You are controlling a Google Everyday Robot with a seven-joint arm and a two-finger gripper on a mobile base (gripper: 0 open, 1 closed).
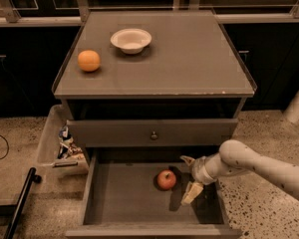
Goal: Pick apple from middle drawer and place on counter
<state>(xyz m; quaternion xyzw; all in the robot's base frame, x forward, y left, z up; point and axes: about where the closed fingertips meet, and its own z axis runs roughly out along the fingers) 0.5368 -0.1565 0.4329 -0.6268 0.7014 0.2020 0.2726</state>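
The robot's gripper [189, 177] hangs inside the pulled-out middle drawer [119, 198], toward its right side, with the two pale fingers [192, 193] spread wide apart and grasping nothing. The apple [166, 179] sits on the drawer floor just to the left of the gap between the fingers, near them but not between them. The pale arm [259, 166] reaches in over the drawer's right wall from the lower right.

Bare drawer floor stretches left and forward of the apple, out to the low left wall and the front lip. Behind the gripper, a closed drawer front [114, 132] with a small round knob [153, 135] overhangs the back of the open drawer.

Above, the counter [189, 59] carries an orange [88, 60] near its left edge and a white bowl [131, 40] toward the back. Its right half and its front strip, along the pale worn edge, lie bare. A plastic bin [49, 143] holding small items stands on the floor left of the cabinet.
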